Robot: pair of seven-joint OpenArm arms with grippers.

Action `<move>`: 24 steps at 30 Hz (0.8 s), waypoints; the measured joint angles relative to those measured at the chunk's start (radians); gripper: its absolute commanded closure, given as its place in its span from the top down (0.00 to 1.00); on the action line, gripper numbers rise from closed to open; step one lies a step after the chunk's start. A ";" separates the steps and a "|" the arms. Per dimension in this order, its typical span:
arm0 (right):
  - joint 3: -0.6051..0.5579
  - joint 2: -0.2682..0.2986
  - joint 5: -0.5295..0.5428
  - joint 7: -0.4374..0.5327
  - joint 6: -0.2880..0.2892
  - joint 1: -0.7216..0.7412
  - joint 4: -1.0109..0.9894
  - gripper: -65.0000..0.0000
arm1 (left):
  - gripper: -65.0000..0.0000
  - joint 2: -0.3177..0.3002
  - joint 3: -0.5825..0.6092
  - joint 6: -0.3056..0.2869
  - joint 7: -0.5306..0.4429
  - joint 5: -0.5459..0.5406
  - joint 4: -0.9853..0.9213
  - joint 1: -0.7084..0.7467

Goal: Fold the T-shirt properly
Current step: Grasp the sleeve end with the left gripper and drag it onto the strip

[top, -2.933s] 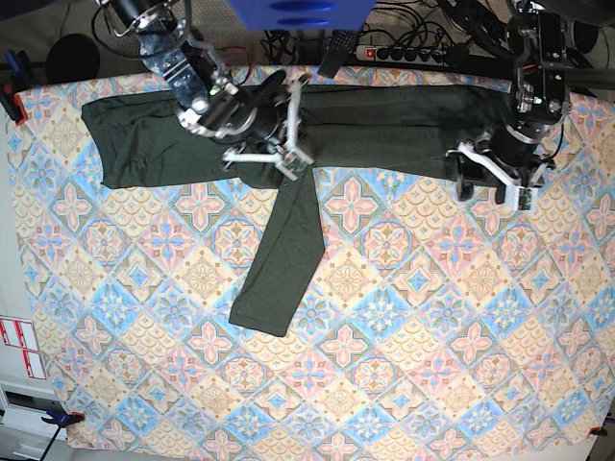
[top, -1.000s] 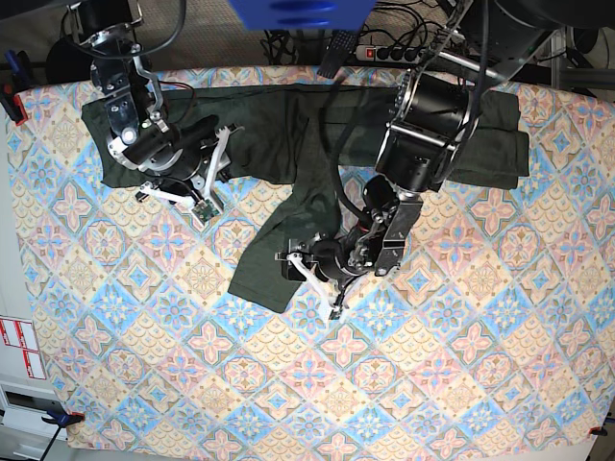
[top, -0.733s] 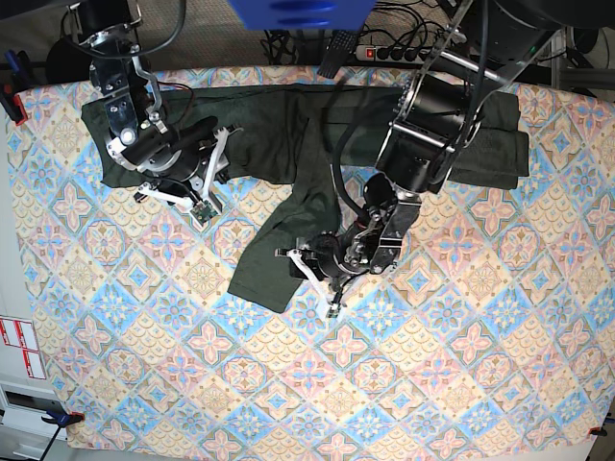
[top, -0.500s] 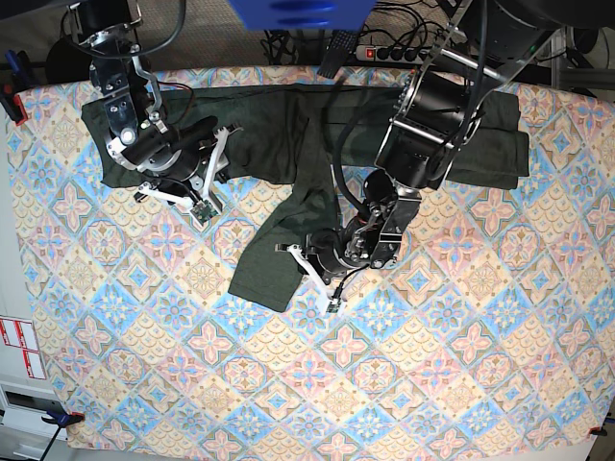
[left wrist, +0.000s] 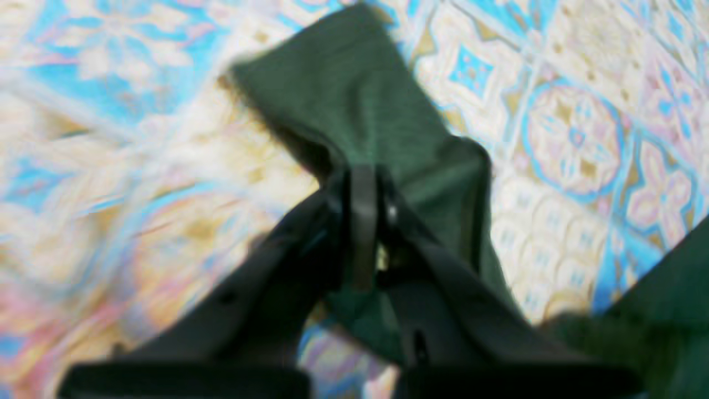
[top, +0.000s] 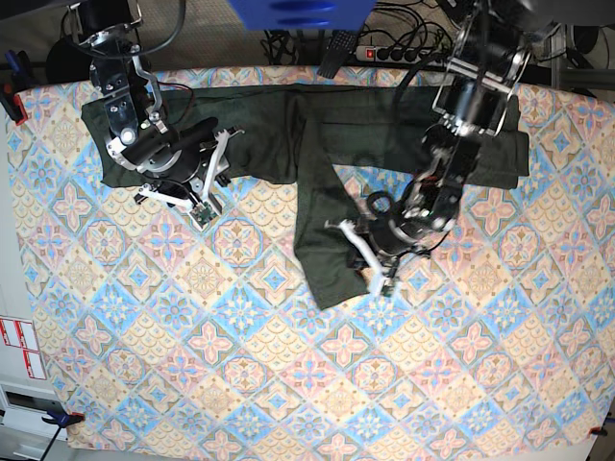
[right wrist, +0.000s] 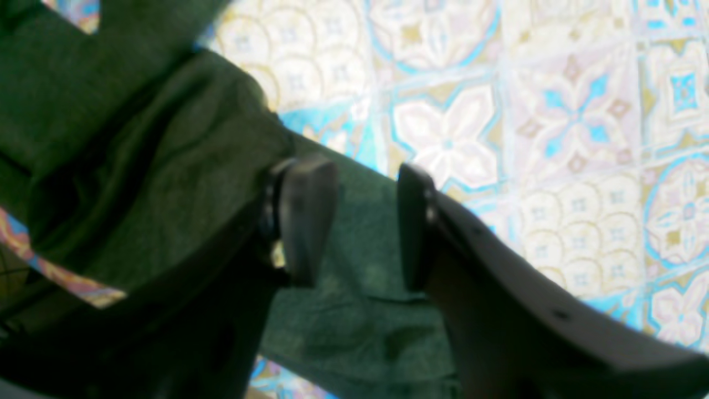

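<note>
The dark olive T-shirt point(top: 384, 120) lies spread along the far side of the patterned table. One long sleeve point(top: 322, 245) runs down from it toward the table's middle. My left gripper point(top: 357, 257) is at that sleeve's right edge. In the left wrist view, the left gripper point(left wrist: 360, 185) is shut on a pinch of the sleeve point(left wrist: 354, 94), whose cuff end stretches out beyond the tips. My right gripper point(top: 213, 178) hovers at the shirt's left part. Seen from the right wrist, the right gripper point(right wrist: 360, 221) stands open over shirt fabric point(right wrist: 138, 183), its fingers point(right wrist: 304, 216) holding nothing.
A tiled-pattern cloth point(top: 240, 384) covers the table. Behind the far edge lie a power strip and cables point(top: 394, 53) and a blue object point(top: 298, 12). Clamps sit at the left edge point(top: 10, 101) and the near left corner point(top: 58, 418).
The left gripper shut on the sleeve and pulled it right, so the sleeve's free end swung from lower left to below centre. The right arm moved left.
</note>
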 measured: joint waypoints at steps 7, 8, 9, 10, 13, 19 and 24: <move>0.000 -0.001 0.003 0.000 0.000 0.001 -0.002 0.32 | 0.00 -0.113 -0.212 0.019 0.036 0.000 0.338 0.274; 0.000 -0.003 0.003 0.000 0.000 0.000 -0.002 0.32 | 0.00 -0.126 -0.249 0.021 0.034 0.004 0.387 0.311; -0.002 -0.003 0.002 -0.001 0.000 0.002 -0.003 0.32 | 0.00 -0.137 -0.286 0.021 0.032 0.005 0.441 0.351; -0.002 -0.003 0.003 0.000 0.000 0.002 -0.003 0.32 | 0.00 -0.145 -0.317 0.020 0.032 0.003 0.490 0.384; -0.002 -0.005 0.003 0.000 0.000 0.002 -0.003 0.32 | 0.00 -0.151 -0.408 0.015 0.019 -0.002 0.609 0.484; -0.003 -0.003 0.003 0.000 0.000 0.000 -0.003 0.32 | 0.00 -0.148 -0.576 0.010 0.025 -0.006 0.687 0.621; -0.003 -0.003 0.003 0.000 0.000 0.000 -0.003 0.32 | 0.00 -0.148 -0.632 0.014 0.028 0.001 0.686 0.715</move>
